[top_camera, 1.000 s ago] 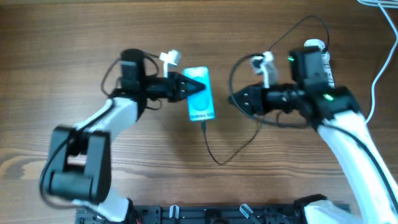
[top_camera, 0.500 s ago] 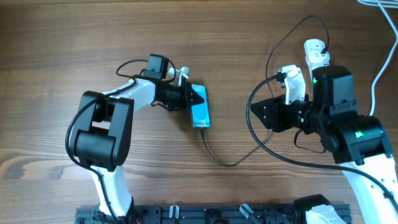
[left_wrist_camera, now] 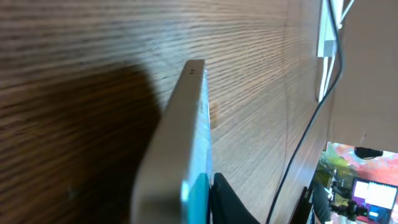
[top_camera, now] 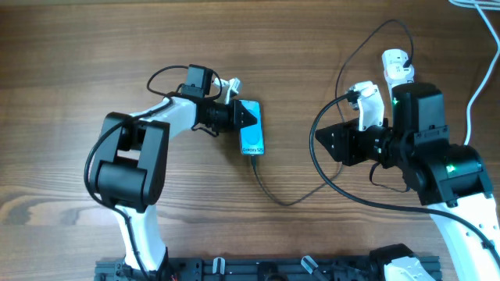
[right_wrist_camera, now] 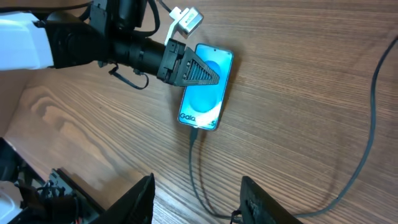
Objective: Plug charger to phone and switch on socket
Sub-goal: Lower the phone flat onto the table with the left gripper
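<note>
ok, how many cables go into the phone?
1: the charger cable, plugged into the phone's bottom edge and looping right toward the socket. The left gripper hides part of the phone's side.

"Gala", start of the word on the phone (right_wrist_camera: 206, 104) screen's lower end

1. The phone (top_camera: 252, 139) rests on the counter (top_camera: 78, 47), near the centre.
2. My left end effector (top_camera: 251, 117) comes in from the left and lies over the phone's far half.
3. The charger (top_camera: 289, 201) leaves the phone's near end, loops rightward across the counter, and runs back to the socket (top_camera: 396, 65) at the far right.
4. My right end effector (top_camera: 319, 139) sits between phone and socket, well apart from the phone.
</note>
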`<move>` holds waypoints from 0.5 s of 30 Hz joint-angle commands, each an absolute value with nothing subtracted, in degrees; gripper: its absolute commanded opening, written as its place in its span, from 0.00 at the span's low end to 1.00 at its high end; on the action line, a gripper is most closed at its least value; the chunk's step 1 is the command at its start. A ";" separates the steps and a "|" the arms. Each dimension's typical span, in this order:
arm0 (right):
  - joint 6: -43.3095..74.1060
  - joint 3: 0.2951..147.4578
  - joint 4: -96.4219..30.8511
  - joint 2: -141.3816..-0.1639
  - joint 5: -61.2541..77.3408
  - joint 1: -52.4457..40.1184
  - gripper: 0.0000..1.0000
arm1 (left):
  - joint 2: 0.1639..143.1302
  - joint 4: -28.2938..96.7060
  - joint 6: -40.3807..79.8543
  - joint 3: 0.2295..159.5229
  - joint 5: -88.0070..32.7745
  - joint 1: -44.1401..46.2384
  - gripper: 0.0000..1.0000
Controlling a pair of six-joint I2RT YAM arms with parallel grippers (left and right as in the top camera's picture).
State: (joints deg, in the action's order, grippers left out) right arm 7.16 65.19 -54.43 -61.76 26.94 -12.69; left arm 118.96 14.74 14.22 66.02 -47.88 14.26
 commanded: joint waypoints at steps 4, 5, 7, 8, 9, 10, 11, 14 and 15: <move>6.13 65.78 -54.83 -61.54 24.36 -12.69 0.45 | 124.29 14.83 12.62 66.76 -46.78 14.37 0.17; 6.15 65.78 -54.83 -61.56 24.36 -12.69 0.45 | 124.73 14.83 12.62 66.76 -46.78 14.37 0.18; 6.15 65.78 -54.89 -61.56 24.32 -12.69 0.45 | 125.29 14.83 12.62 66.76 -46.78 14.37 0.22; 6.20 65.78 -54.89 -61.56 23.90 -12.69 0.45 | 125.49 14.92 12.62 66.76 -46.76 14.37 0.24; 6.15 65.78 -54.89 -61.56 23.70 -12.69 0.46 | 125.49 14.87 12.62 66.76 -46.76 14.37 0.25; 6.15 65.78 -54.89 -61.56 23.70 -12.69 0.47 | 125.49 14.83 12.62 66.76 -46.76 14.37 0.25; 6.13 65.78 -54.89 -61.56 23.70 -12.69 0.48 | 125.49 14.90 12.62 66.76 -46.74 14.37 0.26; 6.13 65.78 -54.89 -61.56 23.70 -12.69 0.49 | 125.49 15.53 12.64 66.76 -45.56 14.35 0.26; 6.15 65.78 -54.92 -61.56 23.70 -12.69 0.49 | 125.49 15.77 12.64 66.76 -45.43 14.35 0.26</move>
State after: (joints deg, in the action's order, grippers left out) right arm 7.16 65.19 -54.87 -61.76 24.77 -12.69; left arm 122.06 14.68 14.00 67.20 -51.77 14.24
